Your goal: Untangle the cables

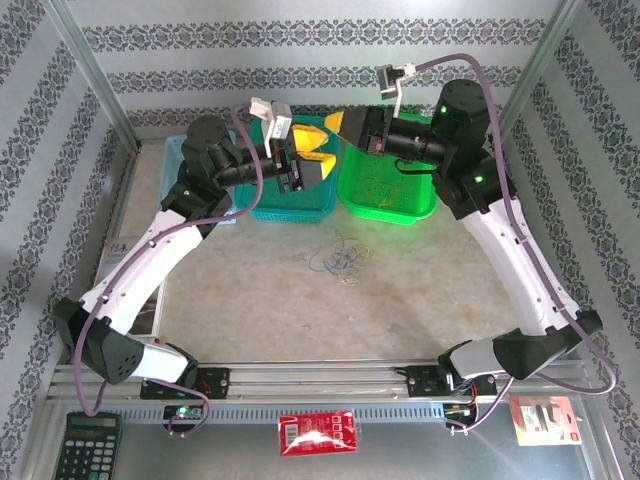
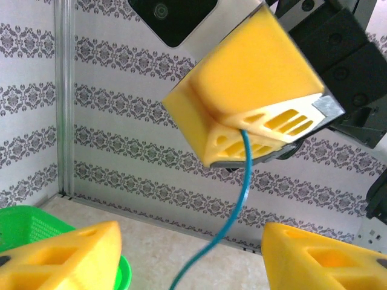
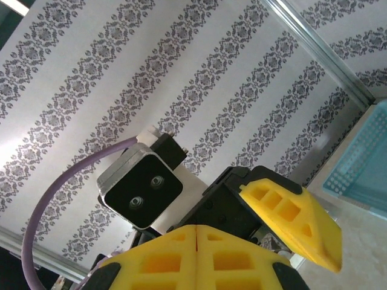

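Matt plastic right claw (image 2: 242,124), glossy blue cable (image 2: 240,187)

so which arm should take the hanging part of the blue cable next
Probably left. The left gripper is open, with the blue cable hanging between its fingers, so it only has to close. The right gripper is shut on the cable's upper end and holds it up.

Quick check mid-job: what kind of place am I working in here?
Probably an enclosed robot test cell, not a home: patterned wall panels box in the table, an aluminium rail runs along its near edge, and a teal basket and green basket sit beyond the loose cables.
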`<state>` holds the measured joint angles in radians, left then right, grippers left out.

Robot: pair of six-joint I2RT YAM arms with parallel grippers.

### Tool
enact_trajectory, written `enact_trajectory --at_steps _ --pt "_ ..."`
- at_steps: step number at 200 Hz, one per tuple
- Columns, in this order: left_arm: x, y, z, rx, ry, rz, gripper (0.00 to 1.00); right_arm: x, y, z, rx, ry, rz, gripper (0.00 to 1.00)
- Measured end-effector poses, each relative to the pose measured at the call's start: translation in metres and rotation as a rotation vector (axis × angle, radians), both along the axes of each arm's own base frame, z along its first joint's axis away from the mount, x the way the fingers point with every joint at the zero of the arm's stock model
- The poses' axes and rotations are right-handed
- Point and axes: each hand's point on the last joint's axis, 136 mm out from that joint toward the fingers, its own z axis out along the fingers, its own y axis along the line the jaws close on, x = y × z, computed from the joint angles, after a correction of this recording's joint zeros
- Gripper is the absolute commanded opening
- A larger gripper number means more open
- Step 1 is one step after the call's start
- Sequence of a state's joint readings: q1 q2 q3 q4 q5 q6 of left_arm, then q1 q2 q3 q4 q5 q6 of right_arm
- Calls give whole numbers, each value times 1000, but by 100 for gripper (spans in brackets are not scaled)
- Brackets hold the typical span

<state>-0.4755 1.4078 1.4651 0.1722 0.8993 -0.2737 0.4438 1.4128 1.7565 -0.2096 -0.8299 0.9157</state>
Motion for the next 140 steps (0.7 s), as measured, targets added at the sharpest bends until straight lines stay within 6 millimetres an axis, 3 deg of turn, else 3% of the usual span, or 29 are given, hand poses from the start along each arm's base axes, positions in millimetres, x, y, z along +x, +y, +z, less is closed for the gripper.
enact_trajectory --at_steps 26,57,67,98,140 --pt "0 -1 -1 -4 14 -11 36 -1 5 -3 -5 5 10 0" --pt "-1 -1 5 -28 7 -18 0 1 5 -4 -8 6 7 0" --pt "-1 -1 8 -32 -7 -18 0 1 5 -4 -8 6 6 2" --pt "3 0 10 -42 -7 7 0 5 2 -5 -11 0 -9 37" --pt "34 26 13 -57 -6 157 0 22 -31 -14 -8 16 -116 56"
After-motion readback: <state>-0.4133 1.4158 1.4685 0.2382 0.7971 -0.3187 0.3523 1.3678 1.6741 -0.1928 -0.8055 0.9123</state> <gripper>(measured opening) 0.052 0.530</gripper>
